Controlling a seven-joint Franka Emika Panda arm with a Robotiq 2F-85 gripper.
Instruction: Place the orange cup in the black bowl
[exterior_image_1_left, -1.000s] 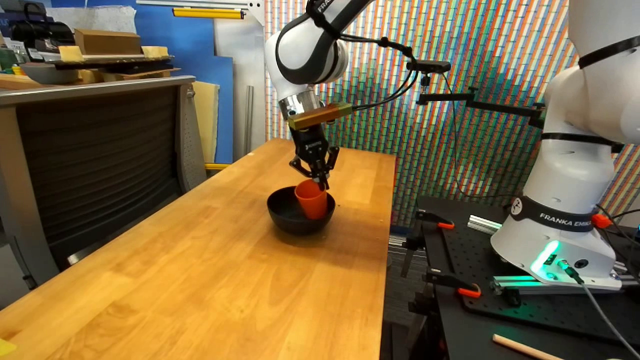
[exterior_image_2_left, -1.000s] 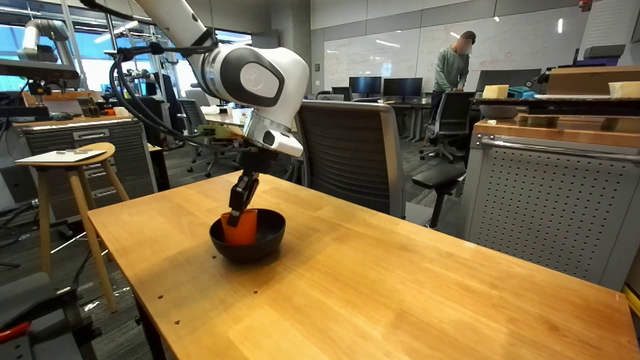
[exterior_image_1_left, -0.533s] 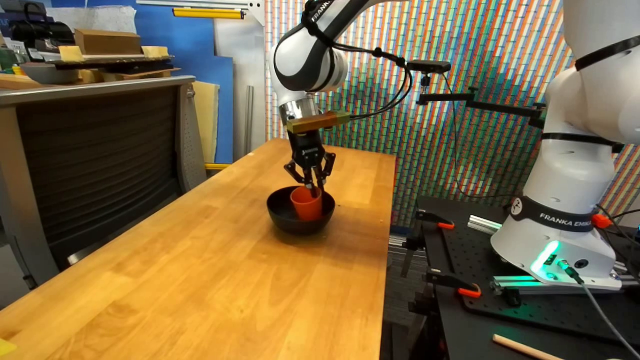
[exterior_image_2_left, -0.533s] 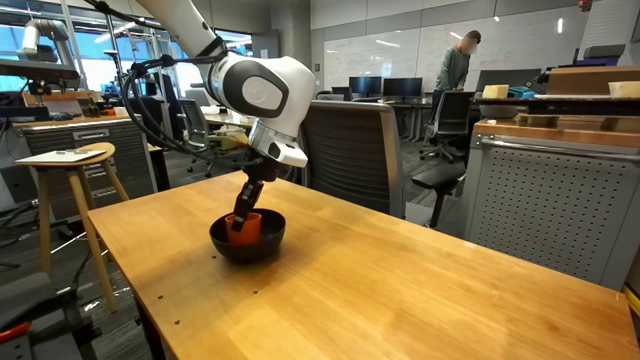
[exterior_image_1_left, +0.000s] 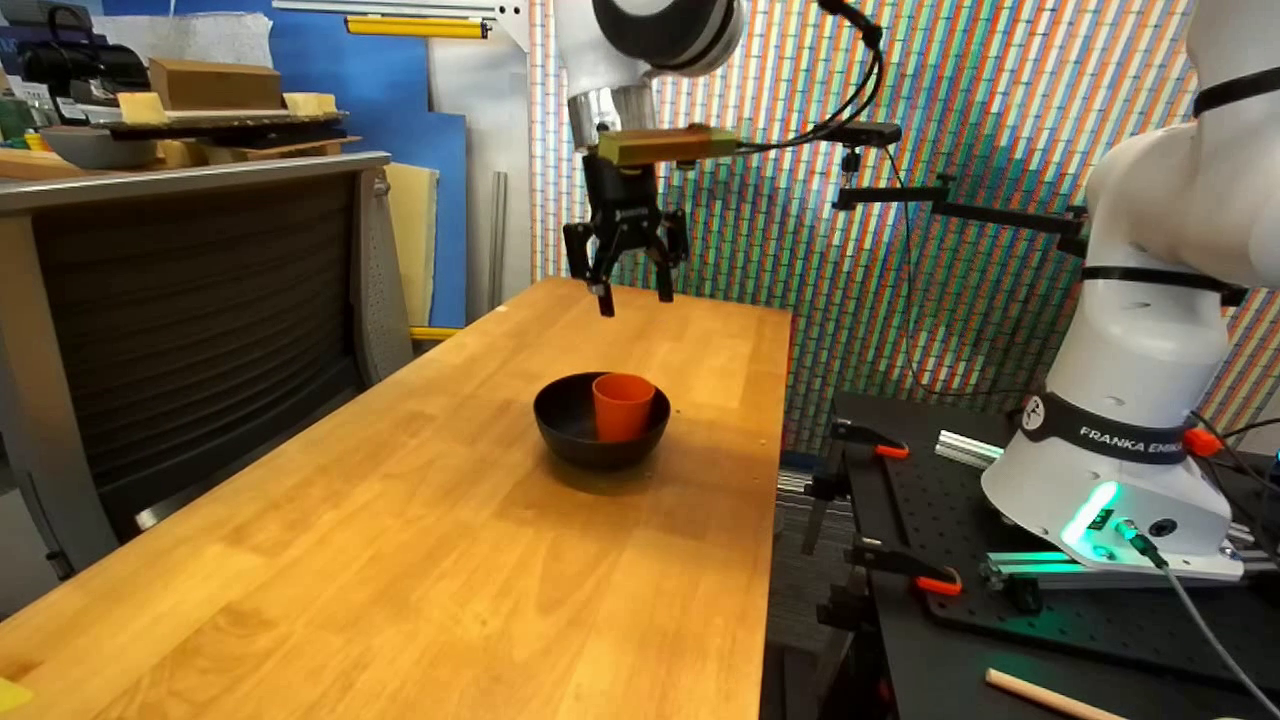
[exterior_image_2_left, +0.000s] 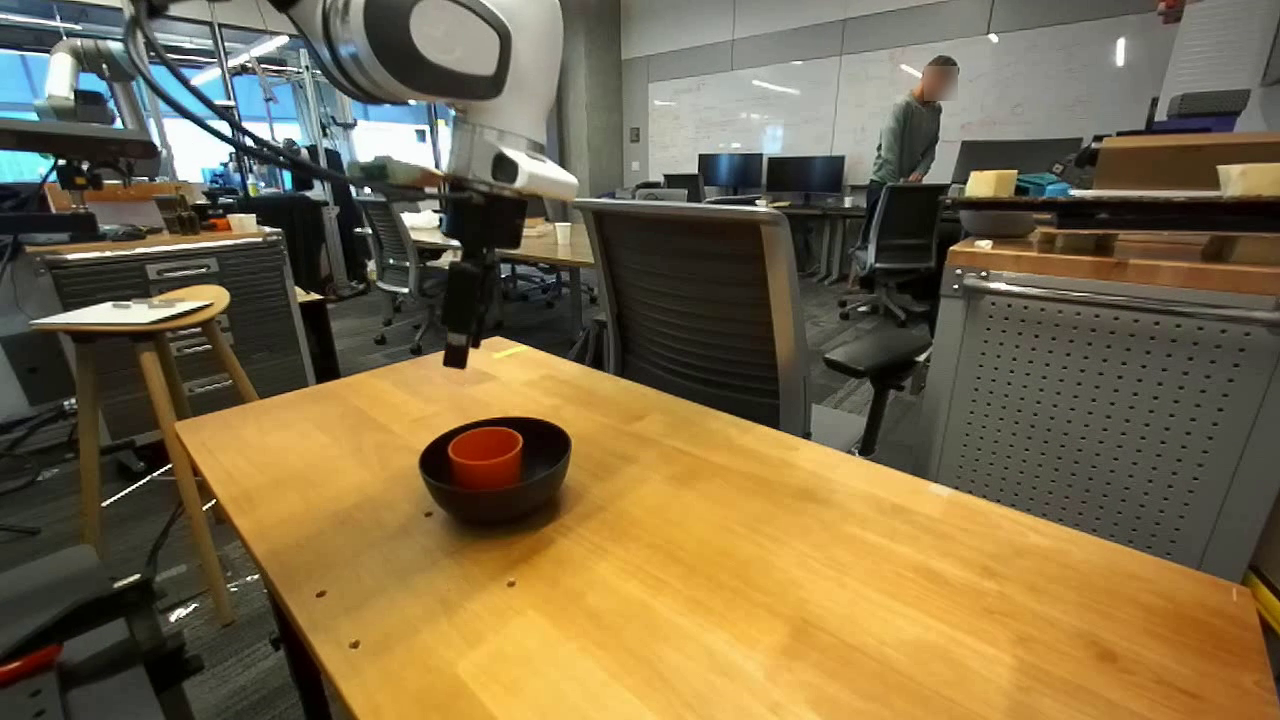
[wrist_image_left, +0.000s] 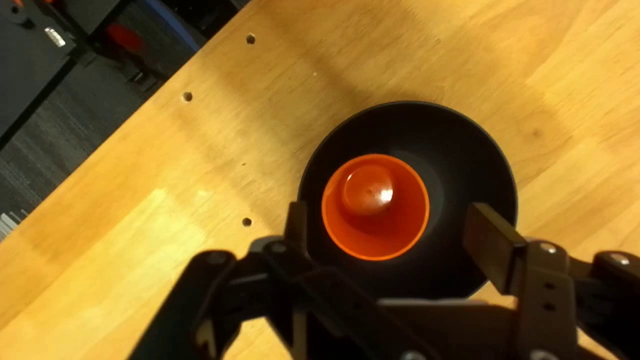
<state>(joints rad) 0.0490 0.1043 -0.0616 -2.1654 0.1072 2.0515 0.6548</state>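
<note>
The orange cup (exterior_image_1_left: 622, 410) stands inside the black bowl (exterior_image_1_left: 568, 440), on the table, in both exterior views. In an exterior view the cup (exterior_image_2_left: 486, 464) looks upright, toward one side of the bowl (exterior_image_2_left: 500, 507). From above, in the wrist view, I look into the hollow cup (wrist_image_left: 377, 237); it sits off-centre, and the bowl (wrist_image_left: 470, 155) shows dark around it. My gripper (exterior_image_1_left: 636, 300) hangs well above both, jaws wide apart and holding nothing. Its fingers (wrist_image_left: 492, 245) frame the cup in the wrist view without touching it.
The wooden table (exterior_image_1_left: 450, 580) has a long edge facing the robot's black base bench (exterior_image_1_left: 1000, 620). A camera on a bracket (exterior_image_1_left: 858, 133) stands near the arm. A chair (exterior_image_2_left: 700, 310) is drawn up against the table's far side, and a stool (exterior_image_2_left: 190, 310) stands off its end.
My gripper has let go of the cup, opened wide and risen clear of the bowl. The cup, tilted a second ago, now stands upright and lower in the bowl.
</note>
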